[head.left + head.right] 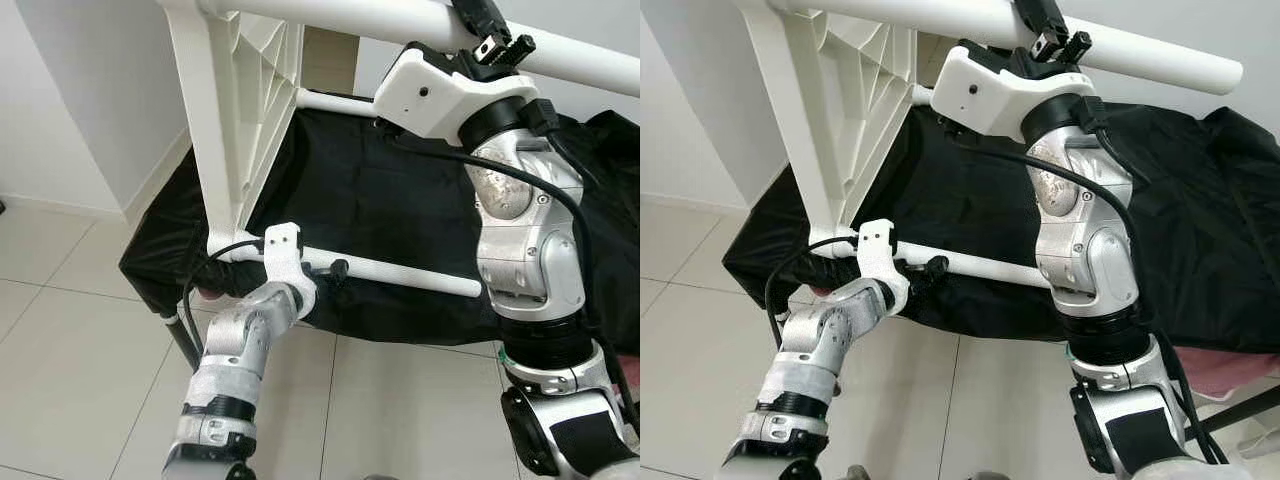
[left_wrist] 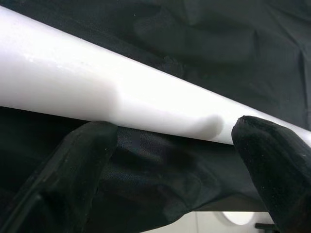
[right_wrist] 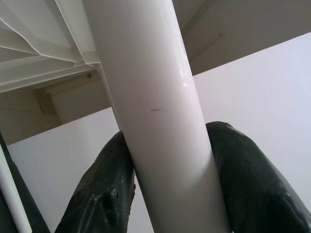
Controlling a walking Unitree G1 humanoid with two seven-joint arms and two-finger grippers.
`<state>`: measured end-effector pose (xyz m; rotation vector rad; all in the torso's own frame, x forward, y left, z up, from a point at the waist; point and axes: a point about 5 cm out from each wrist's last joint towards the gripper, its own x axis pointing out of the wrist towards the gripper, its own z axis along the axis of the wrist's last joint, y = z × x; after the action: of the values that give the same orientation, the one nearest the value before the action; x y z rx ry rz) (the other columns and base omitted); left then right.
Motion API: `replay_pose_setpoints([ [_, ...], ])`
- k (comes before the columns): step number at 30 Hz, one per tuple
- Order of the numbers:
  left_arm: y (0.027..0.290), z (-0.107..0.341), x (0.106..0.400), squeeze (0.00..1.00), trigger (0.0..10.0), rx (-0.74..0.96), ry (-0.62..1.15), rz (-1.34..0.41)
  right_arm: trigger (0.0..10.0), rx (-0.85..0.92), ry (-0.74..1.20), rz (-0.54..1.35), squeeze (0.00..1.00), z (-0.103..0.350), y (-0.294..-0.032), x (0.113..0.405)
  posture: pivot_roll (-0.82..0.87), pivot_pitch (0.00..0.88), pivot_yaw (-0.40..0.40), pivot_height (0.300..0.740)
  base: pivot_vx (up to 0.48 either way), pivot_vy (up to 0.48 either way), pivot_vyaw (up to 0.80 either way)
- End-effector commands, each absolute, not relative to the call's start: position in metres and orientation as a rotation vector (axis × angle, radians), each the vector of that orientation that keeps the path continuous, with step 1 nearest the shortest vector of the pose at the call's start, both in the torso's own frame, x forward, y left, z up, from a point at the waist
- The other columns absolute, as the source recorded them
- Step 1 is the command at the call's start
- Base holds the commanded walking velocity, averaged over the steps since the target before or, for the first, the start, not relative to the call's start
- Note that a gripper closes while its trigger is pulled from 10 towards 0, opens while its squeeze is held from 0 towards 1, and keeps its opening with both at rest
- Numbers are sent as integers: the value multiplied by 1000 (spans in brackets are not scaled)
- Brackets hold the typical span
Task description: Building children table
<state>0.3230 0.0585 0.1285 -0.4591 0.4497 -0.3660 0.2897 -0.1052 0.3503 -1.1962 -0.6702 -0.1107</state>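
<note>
I see the white table frame [image 1: 235, 120] standing upended on black cloth [image 1: 400, 190]; my right gripper [image 3: 167, 189] is clamped around its thick upper leg [image 1: 400, 20]; my left gripper [image 2: 170, 145], fingers apart, sits against the thin lower rod [image 1: 400, 270].
</note>
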Motion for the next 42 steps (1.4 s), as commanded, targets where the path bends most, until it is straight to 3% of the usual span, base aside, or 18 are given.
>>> replay_pose_setpoints([
  [1,64,136,330,0,10000,-452,436,-283,0,-1062,-699,-151,0,359,-112,281,-133,13,31,740,0,0,0],
  [9,69,142,339,0,10000,-761,497,-53,0,-884,-653,-184,0,364,-122,280,-141,15,32,740,0,0,0],
  [17,27,149,332,0,10000,-919,601,-124,0,-809,-660,-199,0,376,-121,281,-157,21,37,740,0,0,0],
  [22,19,148,331,0,10000,-964,646,-137,0,-798,-670,-206,0,380,-120,280,-157,21,38,740,0,0,0],
  [23,14,153,332,0,7059,-1014,654,-139,0,-796,-671,-211,0,382,-120,280,-163,24,40,740,0,0,0],
  [28,11,157,333,0,7059,-1051,660,-141,0,-795,-670,-215,0,383,-120,280,-165,26,42,740,0,0,0],
  [29,7,172,335,0,0,-1079,616,-190,0,-795,-666,-226,0,384,-121,279,-166,30,44,740,0,0,0],
  [37,11,265,354,0,0,-1052,224,-454,0,-789,-631,-292,0,387,-138,285,-160,37,42,740,0,0,0],
  [39,17,331,362,0,0,-1031,-1,-618,0,-790,-616,-341,0,390,-149,291,-162,33,48,740,0,0,0],
  [42,20,351,364,0,0,-1009,-70,-641,0,-795,-616,-356,0,392,-152,292,-162,33,48,740,0,0,0],
])
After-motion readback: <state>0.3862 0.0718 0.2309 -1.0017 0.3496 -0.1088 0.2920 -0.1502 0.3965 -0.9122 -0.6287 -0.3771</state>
